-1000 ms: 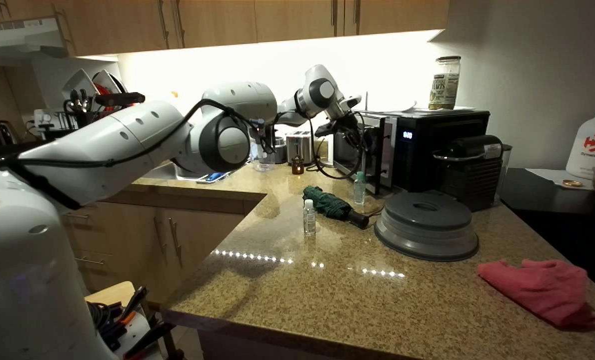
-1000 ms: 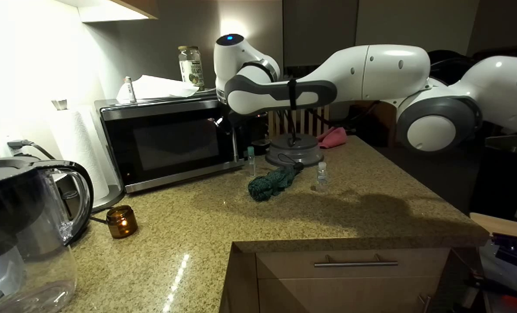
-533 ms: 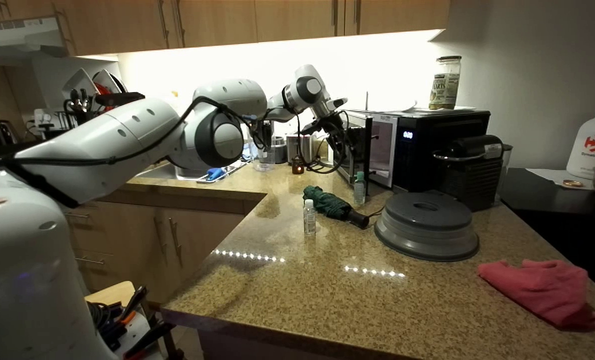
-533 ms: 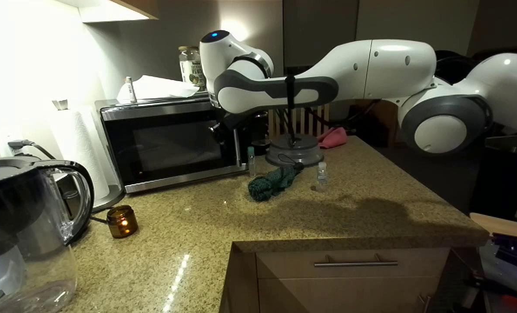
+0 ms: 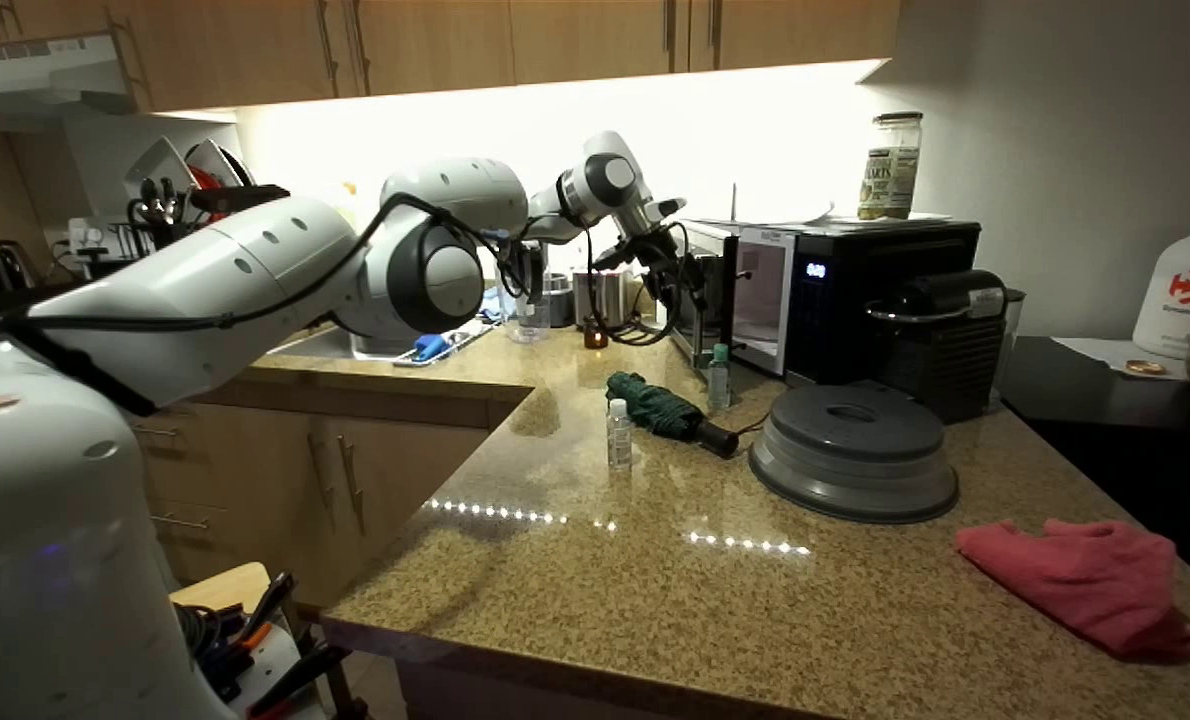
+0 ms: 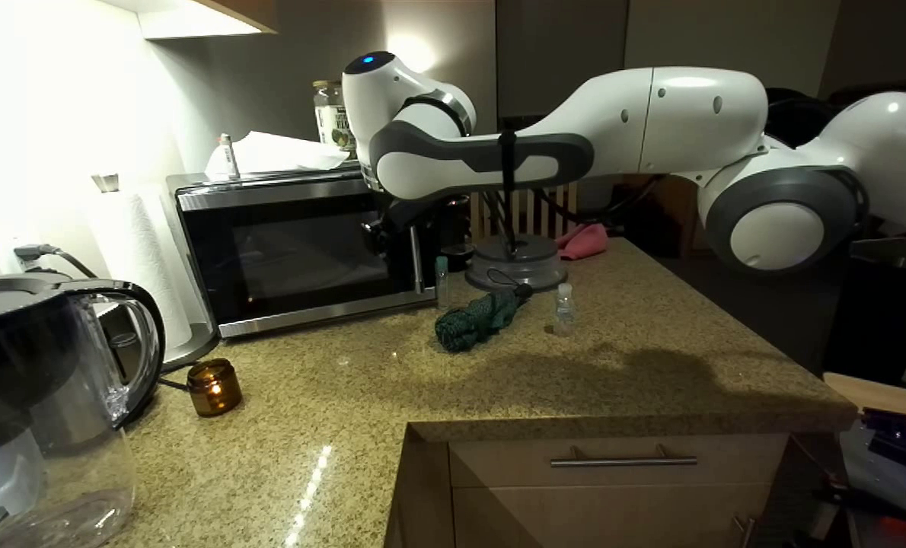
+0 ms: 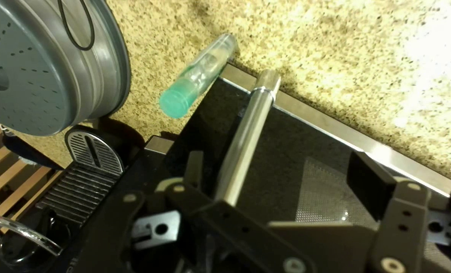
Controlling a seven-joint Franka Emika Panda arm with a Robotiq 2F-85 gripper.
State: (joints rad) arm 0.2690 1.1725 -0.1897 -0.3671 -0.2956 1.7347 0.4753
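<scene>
On the speckled tan stone countertop (image 5: 655, 600) we see a boxy black-and-steel microwave (image 5: 855, 260), its pale inside (image 5: 763, 290) showing at the edge of its steel-framed dark glass door (image 6: 308, 259). The door stands part-way out, neither flush with the microwave nor swung fully back, so we judge the work on it midway. Near the microwave sits a round grey ribbed plastic cover (image 5: 852, 460); in front of the microwave lies a folded dark green fabric umbrella (image 6: 480, 318). At the microwave's front, the black two-fingered tool (image 7: 278, 172) is spread wide and grips nothing. In the wrist view the door's straight silvery metal handle (image 7: 247, 140) lies within that spread, though we cannot tell whether they touch; a hold on it is not yet made. Just beside the microwave's front corner stands a slim clear green-capped bottle (image 7: 199, 76)
</scene>
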